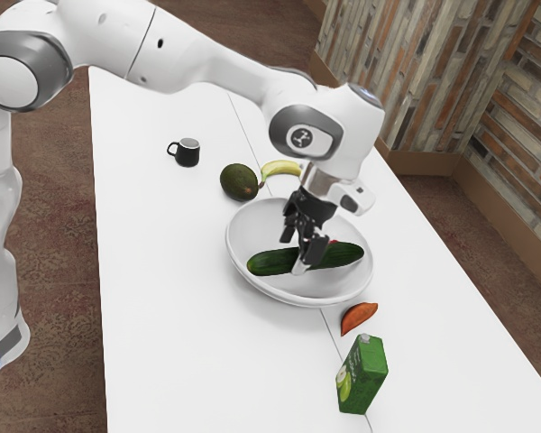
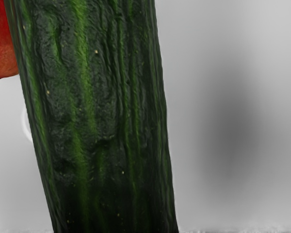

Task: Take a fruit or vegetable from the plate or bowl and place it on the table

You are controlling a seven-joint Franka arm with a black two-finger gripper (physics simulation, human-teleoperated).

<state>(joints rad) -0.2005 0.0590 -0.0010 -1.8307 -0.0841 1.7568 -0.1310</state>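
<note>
Exterior view: the white table (image 1: 162,316) lies all round and beneath the jaws, and the arm (image 1: 198,54) comes in above them from the view's left. Directly under the jaws sits the bowl (image 1: 252,225). The gripper (image 1: 295,253) is down inside it, its jaws apart, one in front of the cucumber (image 1: 340,256) as seen here. That cucumber lies in the bowl, running past the jaws on either side; the wrist view has it close under the hand. Well apart from the jaws, nearer the camera, stands the green carton (image 1: 363,374). Beyond the jaws, outside the bowl, are the banana (image 1: 282,168) and the avocado (image 1: 239,181), with the black mug (image 1: 188,153) farther off. Near the jaws, in the bowl just beside the cucumber, is a red fruit (image 2: 2,43). Between jaws and carton, outside the rim, lies an orange wedge (image 1: 358,317)
</note>
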